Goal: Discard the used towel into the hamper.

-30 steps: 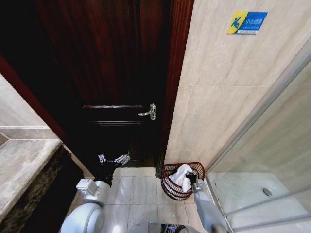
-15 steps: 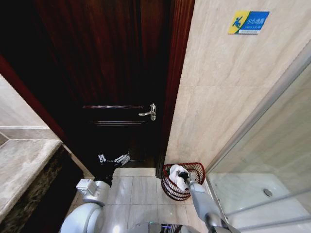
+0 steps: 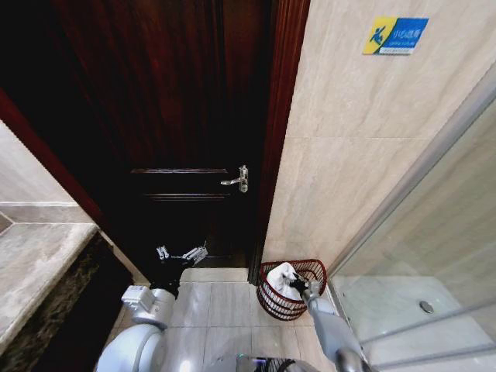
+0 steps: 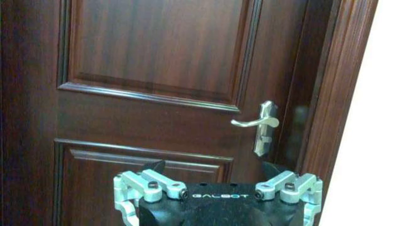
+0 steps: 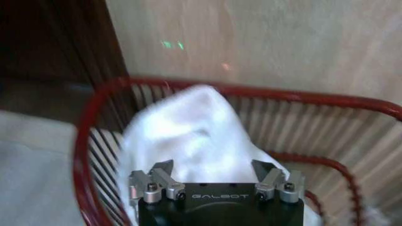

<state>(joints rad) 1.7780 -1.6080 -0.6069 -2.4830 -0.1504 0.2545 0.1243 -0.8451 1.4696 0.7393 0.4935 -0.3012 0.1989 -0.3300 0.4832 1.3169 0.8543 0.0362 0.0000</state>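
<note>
A: Big stuff first?
B: Dark wood door [image 3: 155,116] takes most of the head view, lever handle [image 3: 237,179] near its right edge. Beige tiled wall [image 3: 349,147] to the right with a blue-yellow sign [image 3: 394,35] up high. Glass shower partition [image 3: 434,232] slants down at far right, shower floor drain [image 3: 425,307] behind it. Marble tabletop [image 3: 35,263] at left, pale floor tiles [image 3: 217,298] below.

A: The hamper?
B: Hamper [image 3: 291,288], red wire slats, sits on the floor in the corner between door frame and wall, just beside the glass. White towel [image 3: 284,280] is inside, bunched up and humped above the rim.

A: Right tool?
B: Right tool [image 3: 300,285] sits over the hamper's near rim, right at the towel. Right wrist view: fingers [image 5: 269,170] spread apart, towel [image 5: 191,132] just ahead between them, not clamped on it. Hamper rim [image 5: 94,113] curves round the cloth there.

A: Left?
B: Left tool [image 3: 182,253] parked low in front of the door, well apart from the hamper. Left wrist view shows fingers [image 4: 154,167] apart, nothing between, facing door panels [image 4: 157,56] and the lever handle [image 4: 259,123].
</note>
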